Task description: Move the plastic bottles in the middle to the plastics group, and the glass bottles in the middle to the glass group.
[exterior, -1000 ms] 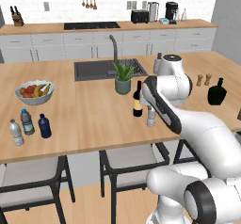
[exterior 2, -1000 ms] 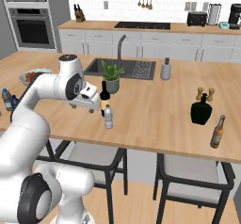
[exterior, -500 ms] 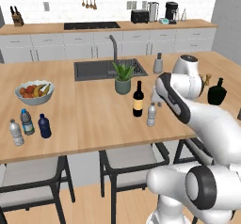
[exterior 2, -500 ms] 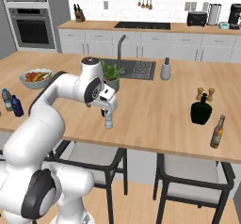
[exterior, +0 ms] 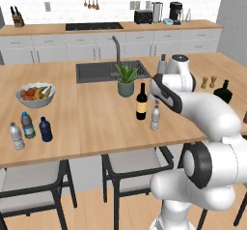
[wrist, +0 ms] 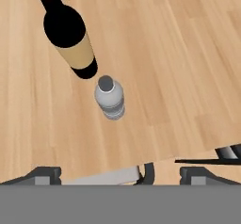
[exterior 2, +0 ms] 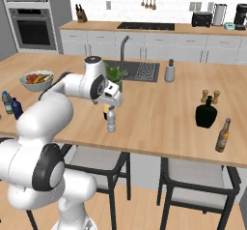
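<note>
The tall dark wine bottle [exterior: 141, 102] with a cream label stands mid-counter. A small clear plastic bottle [exterior: 155, 116] stands just right of it, nearer the front edge. My gripper [exterior 2: 112, 102] hangs open above the two, holding nothing. In the hand view the clear bottle [wrist: 109, 97] lies straight below, the wine bottle [wrist: 70, 39] beside it, and both fingertips [wrist: 44, 173] stand wide apart. At the far left a dark blue bottle [exterior: 45, 129] stands with two small water bottles [exterior: 27, 125]. The squat black glass bottle [exterior: 223, 91] stands at the far right.
A fruit bowl [exterior: 34, 94] sits at the left. A potted plant [exterior: 126, 79] and a sink [exterior: 108, 72] lie behind the wine bottle. Two shakers [exterior: 208, 82] stand by the black bottle, and a brown bottle [exterior 2: 222, 135] near the front right edge. Stools stand below the counter.
The arm has swung to the right, bringing the open gripper over the clear bottle and wine bottle. No bottle has moved.
</note>
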